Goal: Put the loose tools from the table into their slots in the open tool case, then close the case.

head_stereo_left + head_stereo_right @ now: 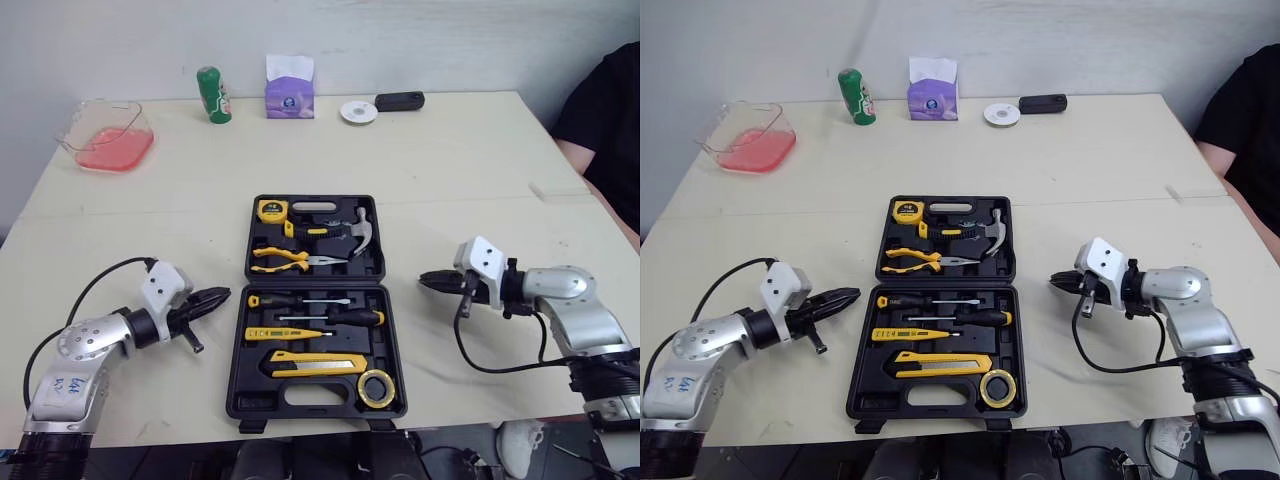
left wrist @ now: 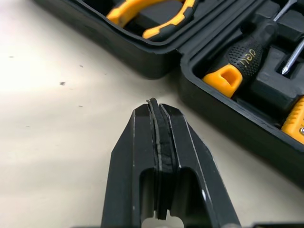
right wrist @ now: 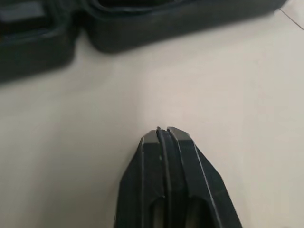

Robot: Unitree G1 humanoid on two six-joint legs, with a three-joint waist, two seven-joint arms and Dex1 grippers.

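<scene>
Tool case (image 1: 300, 397) lies open & flat at the near ctr of the counter (image 1: 450, 170), lid half on the far side.

Near half, front to back:
- yel. tape roll (image 1: 376, 387) in the right corner
- utility knife (image 1: 316, 362)
- yel. tester (image 1: 290, 333)
- blk/yel. screwdriver (image 1: 345, 316) w/ a thinner one (image 1: 300, 300) just behind

All sit in their slots.

Left tool (image 1: 220, 296) is low over the counter just left of the case, near the hinge line. Its fingers are pressed together on nothing, tip aimed at the case but apart from it. Right tool (image 1: 430, 280) mirrors it on the right side, fingers also together, empty, clear of the case wall.

Lid half holds pliers (image 1: 285, 259), then hammer (image 1: 345, 228) & tape measure (image 1: 271, 210) at the back.

Far edge, left to right: clear tub (image 1: 105, 135) w/ pink contents, green can (image 1: 212, 95), purple tissue pack (image 1: 289, 90), white disc (image 1: 359, 112), small blk object (image 1: 400, 101). A person (image 1: 610, 130) in blk sits at the far right.
</scene>
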